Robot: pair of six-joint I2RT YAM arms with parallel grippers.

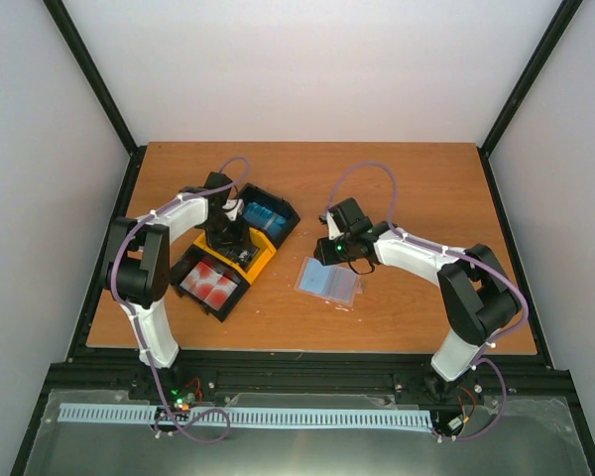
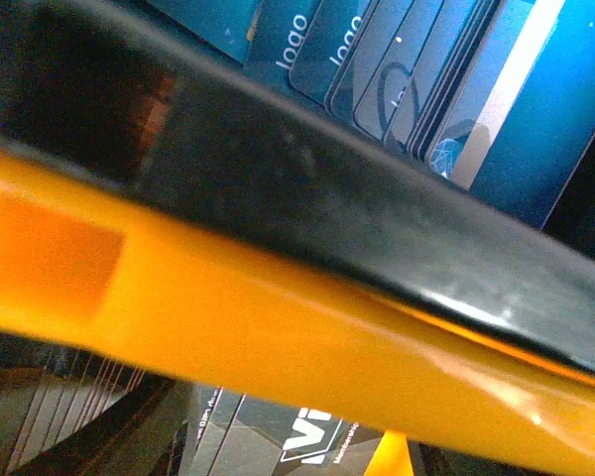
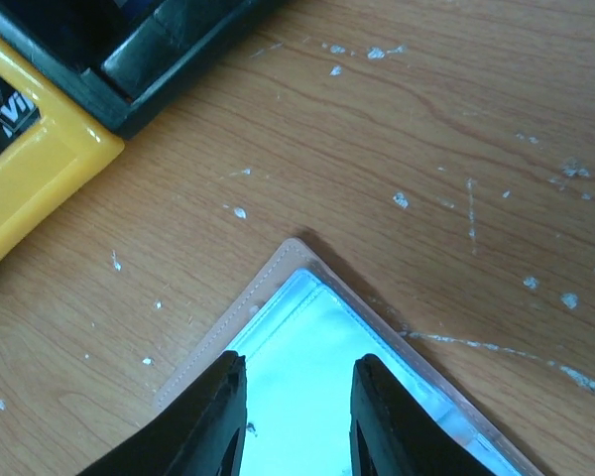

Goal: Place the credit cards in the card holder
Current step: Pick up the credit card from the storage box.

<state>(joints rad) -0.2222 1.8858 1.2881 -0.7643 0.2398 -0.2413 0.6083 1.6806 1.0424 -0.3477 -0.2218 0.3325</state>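
The card holder (image 1: 327, 282) lies open on the table, clear sleeves up, with its tan stitched corner (image 3: 278, 266) in the right wrist view. My right gripper (image 3: 299, 367) hovers over that corner, open, with only the sleeve showing between the fingers. It sits at the holder's far edge (image 1: 335, 260). Light blue credit cards (image 1: 265, 214) (image 2: 535, 109) fill the far black bin, red ones (image 1: 210, 282) the near black bin, and black ones (image 2: 278, 436) the yellow bin. My left gripper (image 1: 231, 248) is down in the yellow bin. Its fingers are hidden.
The three-bin tray (image 1: 261, 260) stands diagonally at left centre. Its yellow wall (image 2: 228, 307) and a black wall (image 2: 327, 188) fill the left wrist view at very close range. The tray's yellow corner (image 3: 30, 178) lies left of the holder.
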